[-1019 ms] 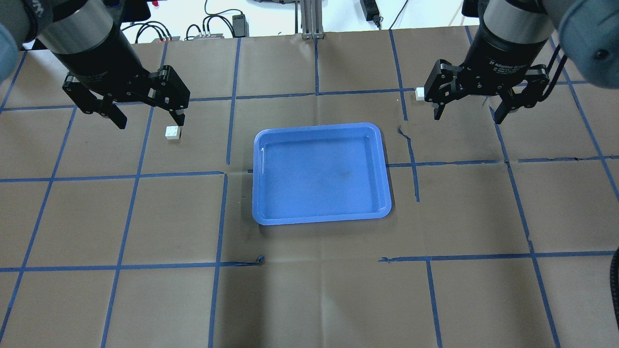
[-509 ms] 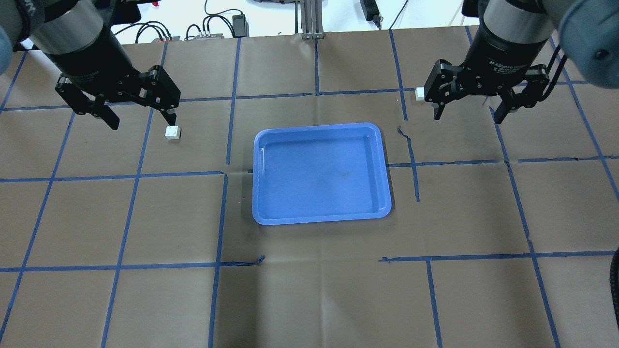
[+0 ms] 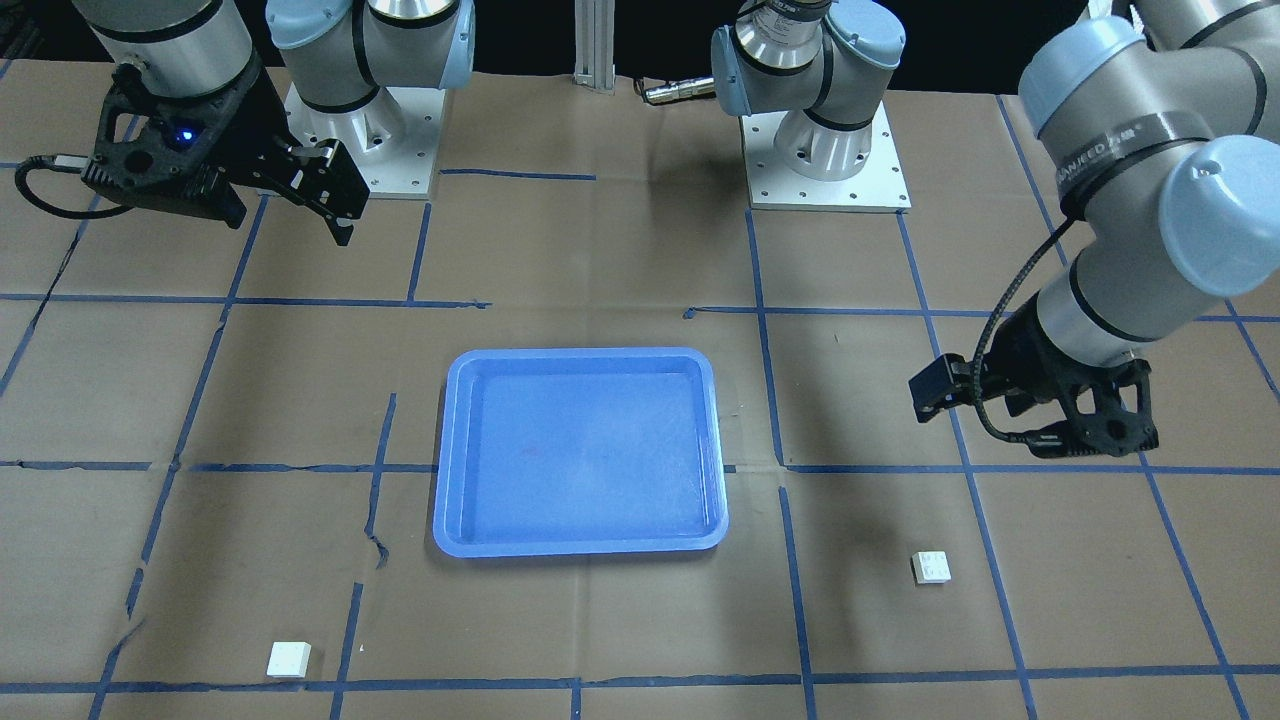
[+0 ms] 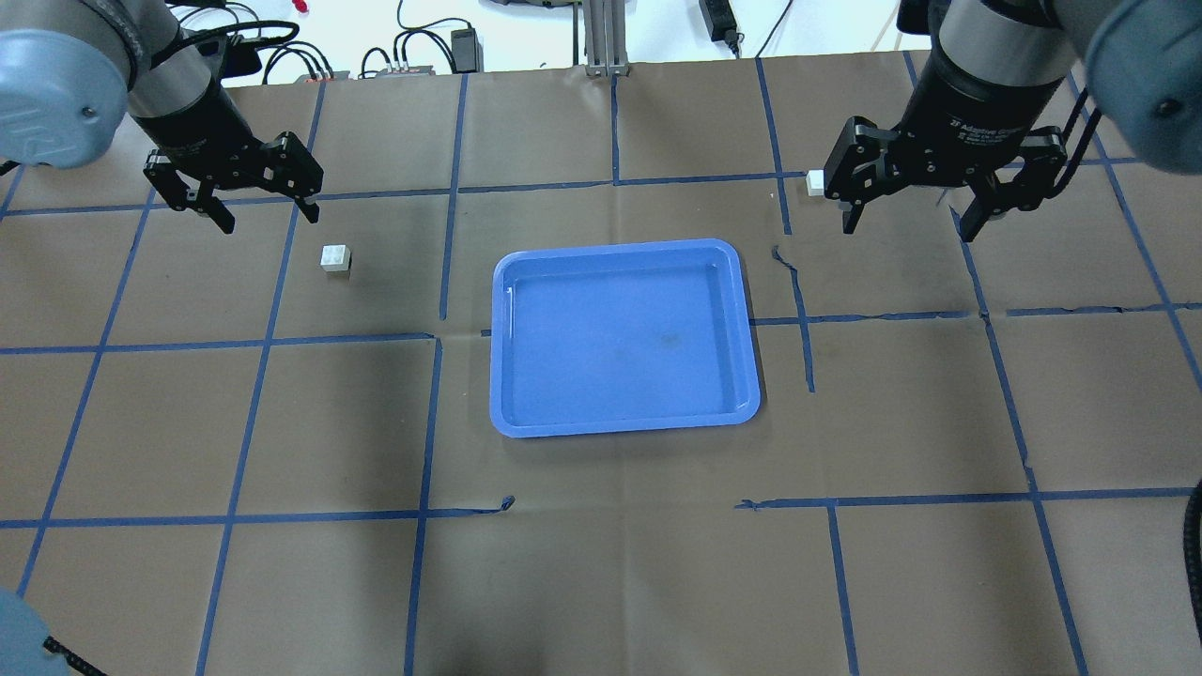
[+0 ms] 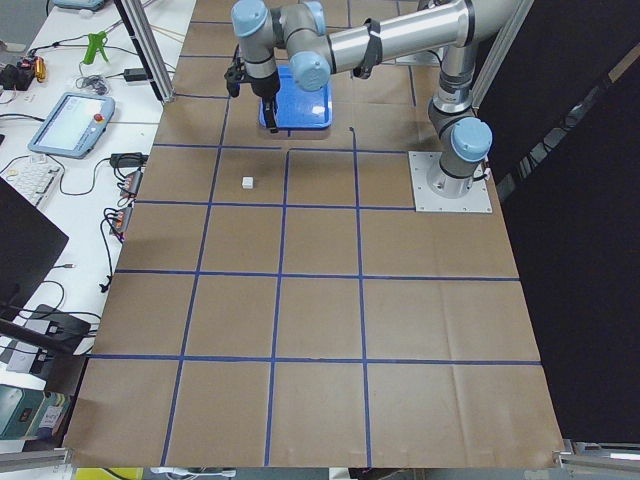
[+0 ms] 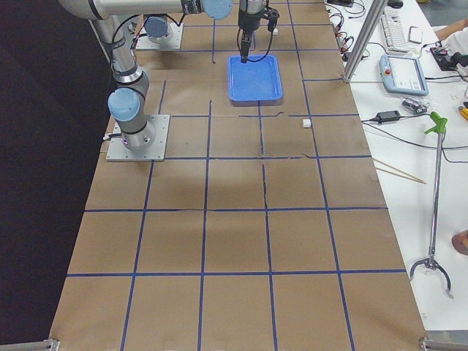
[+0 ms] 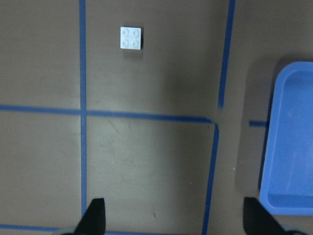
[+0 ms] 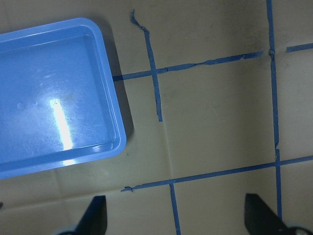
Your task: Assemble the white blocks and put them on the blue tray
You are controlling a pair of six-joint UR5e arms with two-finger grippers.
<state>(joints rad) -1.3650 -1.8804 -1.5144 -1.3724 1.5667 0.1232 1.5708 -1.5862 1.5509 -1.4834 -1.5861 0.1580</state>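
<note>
One white block (image 4: 335, 257) lies studs up on the table left of the blue tray (image 4: 620, 338). It also shows in the left wrist view (image 7: 131, 37) and the front view (image 3: 931, 567). My left gripper (image 4: 269, 218) is open and empty, held above the table just beyond this block and apart from it. The other white block (image 4: 815, 182) lies at the far right, half hidden behind my right gripper (image 4: 908, 225), which is open and empty above the table. This block shows fully in the front view (image 3: 288, 659). The tray (image 3: 580, 450) holds nothing.
Brown paper with a blue tape grid covers the table (image 4: 601, 563). Both arm bases (image 3: 825, 160) stand on plates at the robot's side. Cables and devices lie past the far edge (image 4: 413, 56). The tray's corner shows in both wrist views (image 7: 291, 147) (image 8: 49, 98).
My left gripper has come down closer to the table, still near the white block it was beside. It stays open. The right arm has not moved.
</note>
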